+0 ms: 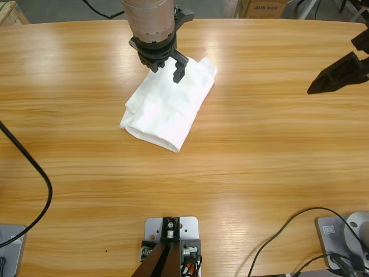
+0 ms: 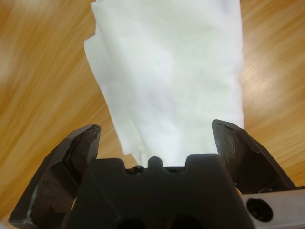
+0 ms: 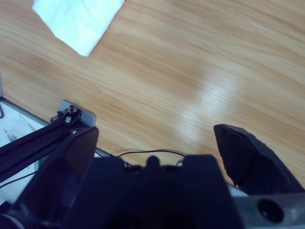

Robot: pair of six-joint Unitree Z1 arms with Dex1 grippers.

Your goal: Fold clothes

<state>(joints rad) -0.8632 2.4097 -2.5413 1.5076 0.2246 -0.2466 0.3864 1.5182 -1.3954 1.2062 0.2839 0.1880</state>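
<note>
A: Starting at the left of the table, what's hard to see?

B: A black cable curves in from the left edge and runs out at the bottom corner; its ends are cut off. Bare wood lies all round it.

A: And the T-shirt?

B: Folded into a thick white bundle, a little left of the table's middle. Its far end is hidden under the left gripper, which comes down from the top edge. Jaws spread wide, one at each side of the cloth, holding nothing.

A: Any chest print?

B: None that I can make out.

A: Further right?

B: Open wood, then the right gripper at the right edge, partly cut off, well apart from the shirt. Its jaws stand wide over bare table, with the shirt's corner far off.
</note>
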